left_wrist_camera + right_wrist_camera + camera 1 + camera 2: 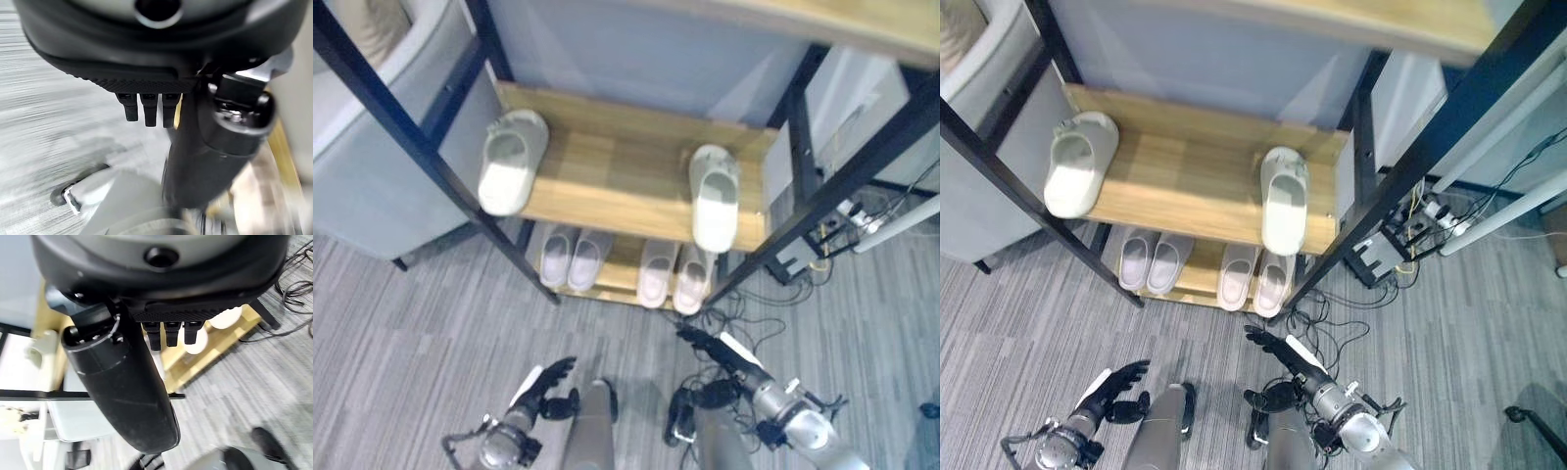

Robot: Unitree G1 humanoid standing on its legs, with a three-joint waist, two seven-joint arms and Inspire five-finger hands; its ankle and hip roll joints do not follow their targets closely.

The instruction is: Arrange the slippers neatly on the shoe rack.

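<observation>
Slippers (715,196) and (512,160) lie at opposite ends of the shoe rack's middle shelf (617,171), long axes running front to back, well above both empty, straight-fingered hands; the right hand (720,350) is nearer the right-end slipper than the left hand (546,380).

Silver-grey arms. Left hand (551,381) and right hand (1278,349): dark, ribbed palm shell, black fingers; white cover on the back of each hand.

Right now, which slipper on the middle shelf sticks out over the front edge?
The right slipper: its end overhangs the middle shelf's front edge, while the left slipper lies tilted at the far left.
</observation>
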